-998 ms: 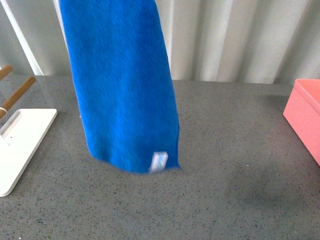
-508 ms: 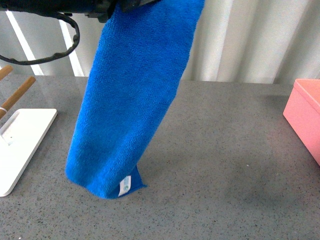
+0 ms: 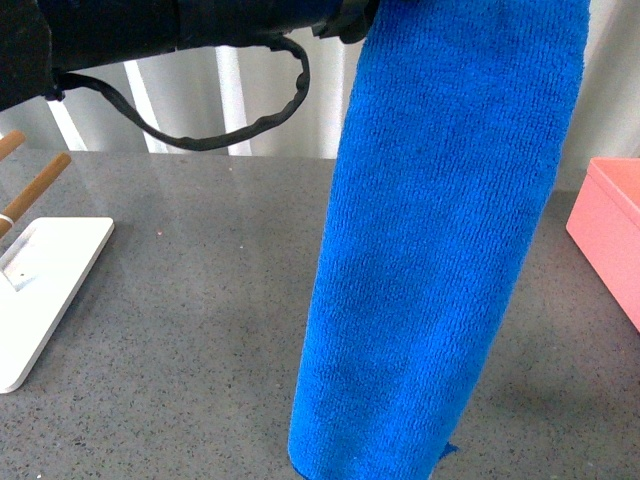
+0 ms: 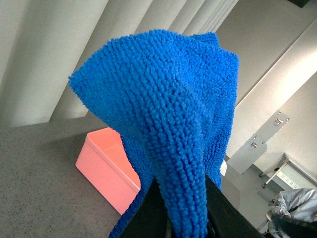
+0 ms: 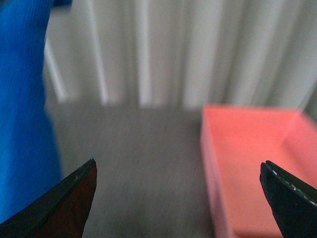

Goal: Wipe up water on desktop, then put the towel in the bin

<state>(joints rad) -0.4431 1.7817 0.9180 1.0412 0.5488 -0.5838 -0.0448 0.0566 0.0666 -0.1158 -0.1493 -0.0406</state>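
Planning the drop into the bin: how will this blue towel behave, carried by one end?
Probably floppy: the towel hangs in a long limp strip from the left gripper. Likely light, since one pinch at its bunched top bears it. Its fluffy pile should resist slipping.

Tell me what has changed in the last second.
The left arm has swung the hanging towel rightward across the desktop, toward the bin. The left gripper holds it pinched. The bin and white stand have not moved.

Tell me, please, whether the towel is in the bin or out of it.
Out: the towel hangs from the left gripper, apart from the bin.
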